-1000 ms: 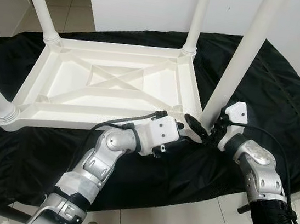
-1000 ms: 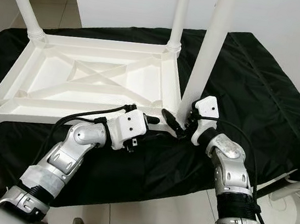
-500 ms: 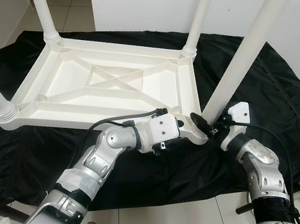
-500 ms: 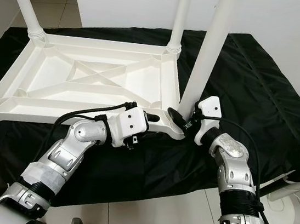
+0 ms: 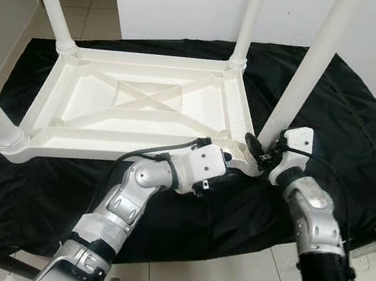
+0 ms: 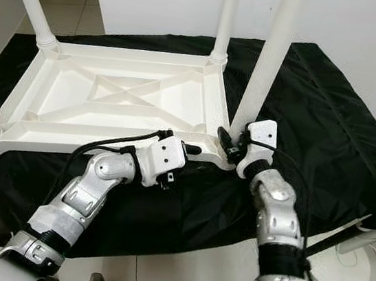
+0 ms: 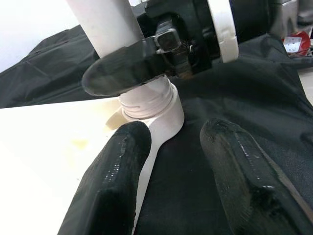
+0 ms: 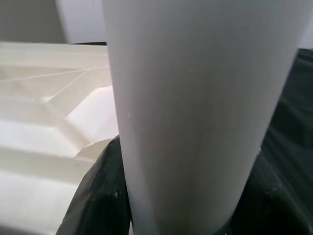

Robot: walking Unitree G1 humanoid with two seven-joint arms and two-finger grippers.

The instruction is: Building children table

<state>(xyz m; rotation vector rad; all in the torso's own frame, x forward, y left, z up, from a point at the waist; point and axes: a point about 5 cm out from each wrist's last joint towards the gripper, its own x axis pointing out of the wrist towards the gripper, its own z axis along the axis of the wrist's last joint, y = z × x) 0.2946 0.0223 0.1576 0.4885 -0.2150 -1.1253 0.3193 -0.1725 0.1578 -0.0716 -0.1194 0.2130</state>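
R gripper [image 5: 261, 152] clamped round table leg [image 5: 306, 73]

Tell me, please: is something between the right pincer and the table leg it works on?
No, nothing visible. The right pincer already closes around the near-right leg just above its corner socket.

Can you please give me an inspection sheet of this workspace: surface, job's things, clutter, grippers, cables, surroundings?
Surface: black fabric sheet spread over a table on pale tiled floor.
Job's things: white plastic children's table upside down; four white round legs standing up, near right leg in its corner socket.
Clutter: nothing seen.
Grippers: right gripper closed around the near right leg's base; left gripper open, straddling the tabletop edge beside that socket.
Cables: black cable along left forearm.
Surroundings: white wall; white round stand base.
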